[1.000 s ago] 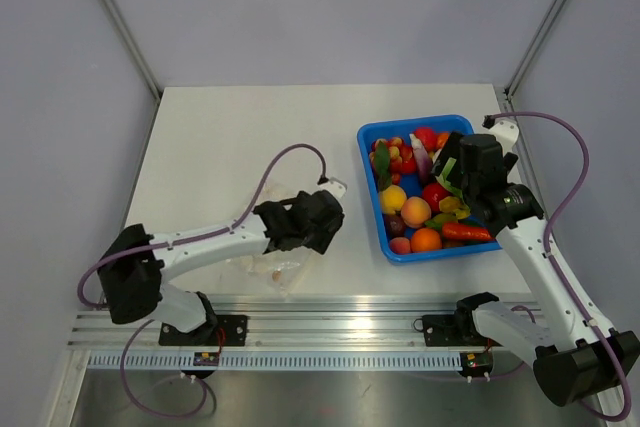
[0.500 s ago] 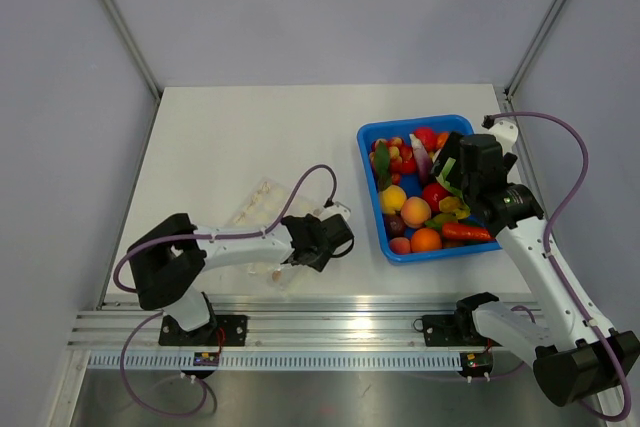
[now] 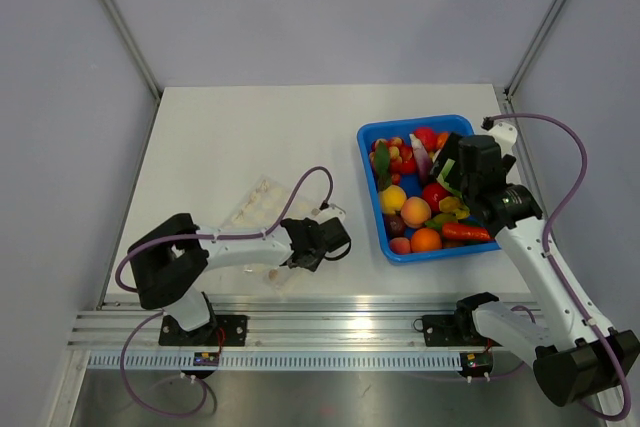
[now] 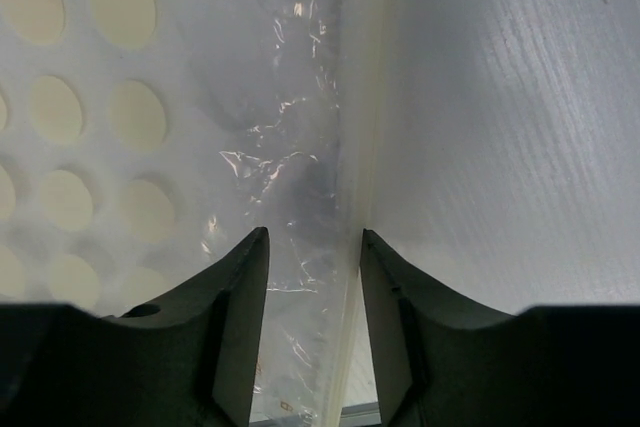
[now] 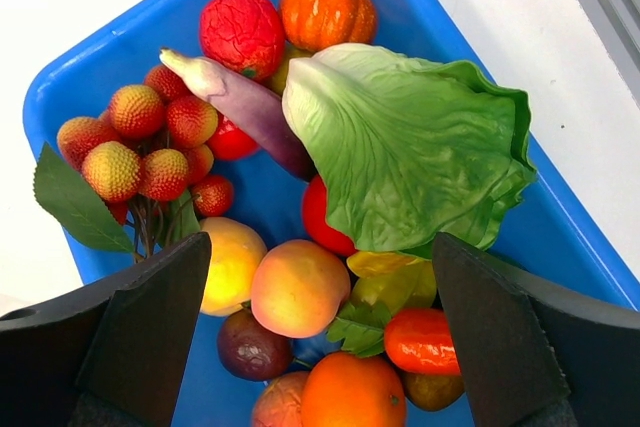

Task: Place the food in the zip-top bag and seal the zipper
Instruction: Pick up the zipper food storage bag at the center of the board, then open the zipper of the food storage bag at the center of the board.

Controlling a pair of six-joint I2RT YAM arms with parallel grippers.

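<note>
Zip-top bag [image 3: 262,203]: laid flat on the desk [image 3: 230,127], nearest the left arm.
Left fingers [image 4: 240,337]: held apart astride the zipper [image 4: 362,97], its long axis running between them.
Right fingers [image 5: 150,317]: spread wide over the food [image 5: 400,147].

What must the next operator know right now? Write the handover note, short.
Left gripper: open, jaws straddling the zipper edge of the zip-top bag, flat on the table.
Right gripper: open, empty, above the food in the blue tray.
Done: no food seen in the bag.
To do: open bag, load food, seal zipper.
</note>
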